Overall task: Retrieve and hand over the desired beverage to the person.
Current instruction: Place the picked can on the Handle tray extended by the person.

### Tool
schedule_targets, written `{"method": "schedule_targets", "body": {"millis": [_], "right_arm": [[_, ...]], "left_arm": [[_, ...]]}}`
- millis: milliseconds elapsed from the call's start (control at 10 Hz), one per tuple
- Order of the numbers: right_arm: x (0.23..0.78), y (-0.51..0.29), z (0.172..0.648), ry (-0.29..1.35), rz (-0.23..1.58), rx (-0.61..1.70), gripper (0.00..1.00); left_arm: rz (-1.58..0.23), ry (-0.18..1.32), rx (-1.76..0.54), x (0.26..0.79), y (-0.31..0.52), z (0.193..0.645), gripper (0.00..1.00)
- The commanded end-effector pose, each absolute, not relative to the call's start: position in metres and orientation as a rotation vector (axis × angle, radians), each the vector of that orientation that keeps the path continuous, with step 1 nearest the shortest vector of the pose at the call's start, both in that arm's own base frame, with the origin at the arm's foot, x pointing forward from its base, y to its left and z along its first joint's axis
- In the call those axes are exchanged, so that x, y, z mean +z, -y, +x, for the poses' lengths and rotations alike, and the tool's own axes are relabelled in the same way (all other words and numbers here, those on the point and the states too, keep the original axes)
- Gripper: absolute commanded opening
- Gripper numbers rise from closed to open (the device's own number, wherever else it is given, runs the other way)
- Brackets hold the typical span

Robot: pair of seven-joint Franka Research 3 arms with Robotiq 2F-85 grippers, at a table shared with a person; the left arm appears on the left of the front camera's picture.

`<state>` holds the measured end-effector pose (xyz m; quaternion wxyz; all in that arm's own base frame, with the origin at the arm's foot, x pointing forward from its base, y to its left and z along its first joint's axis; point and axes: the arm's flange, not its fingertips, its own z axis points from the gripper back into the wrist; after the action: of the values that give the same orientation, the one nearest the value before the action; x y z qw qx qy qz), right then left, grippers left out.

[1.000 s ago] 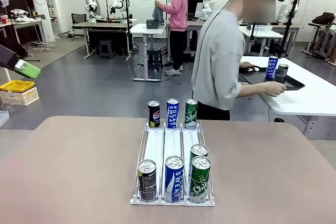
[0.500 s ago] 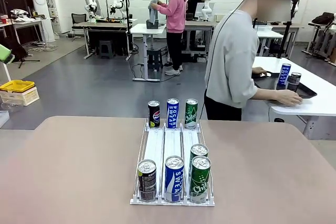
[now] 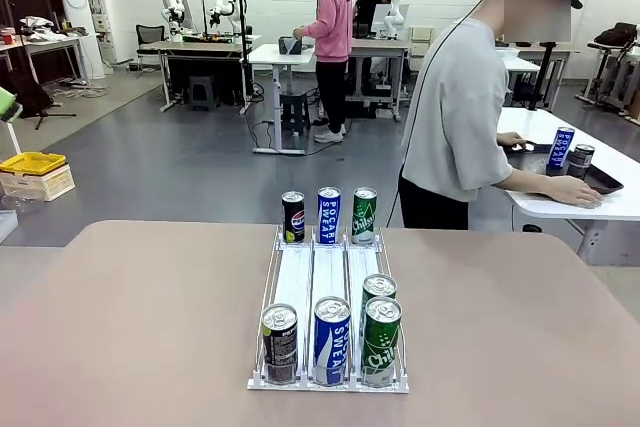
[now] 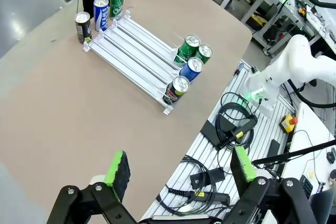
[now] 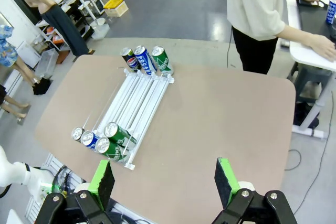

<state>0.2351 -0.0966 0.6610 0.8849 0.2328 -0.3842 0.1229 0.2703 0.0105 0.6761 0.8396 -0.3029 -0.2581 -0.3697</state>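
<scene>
A white three-lane rack [image 3: 313,277] lies in the middle of the brown table. At its far end stand a black can [image 3: 292,217], a blue can [image 3: 329,215] and a green can [image 3: 364,215]. At the near end stand a dark can [image 3: 280,344], a blue can [image 3: 332,340] and two green cans [image 3: 381,340]. The person [image 3: 460,127] in a grey top stands beyond the far right corner, turned toward a side table. My left gripper [image 4: 181,166] hangs open high over the table's edge, far from the rack [image 4: 131,51]. My right gripper [image 5: 164,179] is also open, high up, off to the side of the rack [image 5: 139,95].
A white side table [image 3: 600,202] at the right holds a black tray with two cans [image 3: 560,147], where the person's hands rest. A yellow bin [image 3: 33,164] sits on the floor at the left. Other people work at benches far behind.
The person has stepped to the right along the side table. My left gripper has drawn back to the front view's left edge. The cans on the rack have not moved.
</scene>
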Motion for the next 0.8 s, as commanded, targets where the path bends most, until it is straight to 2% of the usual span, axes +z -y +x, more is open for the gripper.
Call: {"method": "schedule_targets", "body": {"millis": [0,700], "right_arm": [[0.6606,0.0959,0.2371,0.803,0.515,0.276,1.0],[0.6606,0.0959,0.2371,0.803,0.515,0.276,1.0]], "left_arm": [[-0.648,0.553,-0.788,0.6768,-0.0094,0.2713,1.0],[-0.648,0.553,-0.788,0.6768,-0.0094,0.2713,1.0]]}}
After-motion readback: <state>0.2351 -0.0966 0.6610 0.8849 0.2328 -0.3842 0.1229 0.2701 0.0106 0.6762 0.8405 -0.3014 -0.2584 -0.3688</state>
